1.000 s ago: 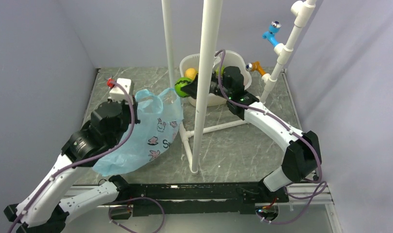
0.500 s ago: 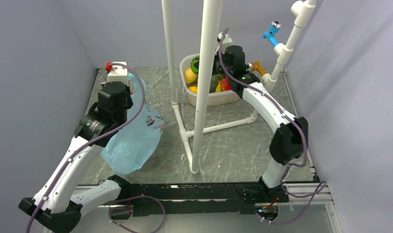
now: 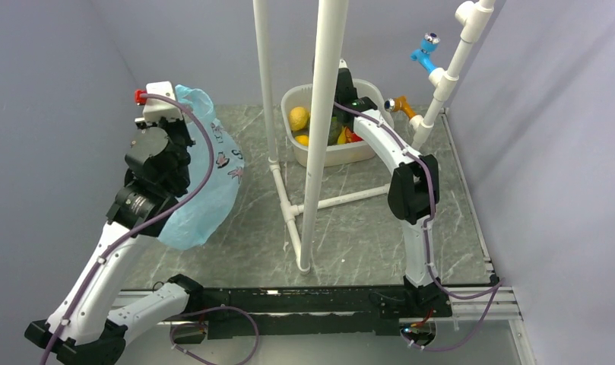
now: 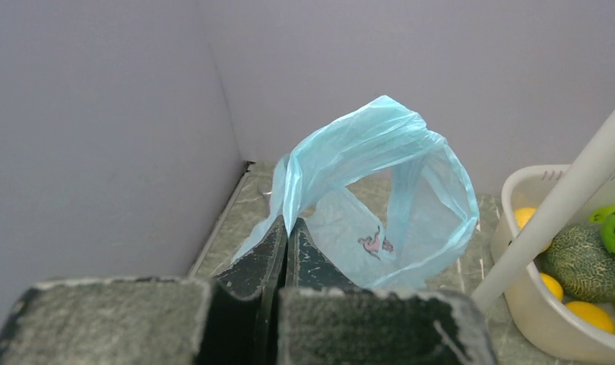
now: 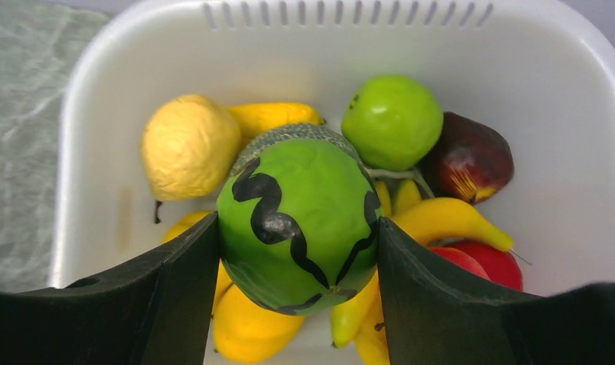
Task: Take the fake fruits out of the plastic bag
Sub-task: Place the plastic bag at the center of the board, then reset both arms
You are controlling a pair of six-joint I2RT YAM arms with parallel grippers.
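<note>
The light blue plastic bag (image 3: 213, 179) hangs at the left, lifted off the table. My left gripper (image 4: 286, 228) is shut on a pinch of its rim, and its mouth (image 4: 380, 190) gapes open; no fruit shows inside. My right gripper (image 5: 296, 258) is over the white tub (image 5: 350, 15), shut on a round green fake fruit with black wavy stripes (image 5: 300, 213). Below it in the tub lie a yellow lemon (image 5: 188, 144), a green apple (image 5: 391, 120), a dark red fruit (image 5: 471, 156), a banana (image 5: 445, 217) and a red fruit (image 5: 483, 262).
Two white vertical pipes (image 3: 323, 137) stand mid-table on a pipe frame, right in front of the tub (image 3: 293, 148). Another pipe stand with blue and orange taps (image 3: 441, 76) rises at the back right. Grey walls close in on the left, back and right.
My left arm has raised the bag and swung it to the back left. My right arm has carried the green fruit from the tub's left rim to above the tub.
</note>
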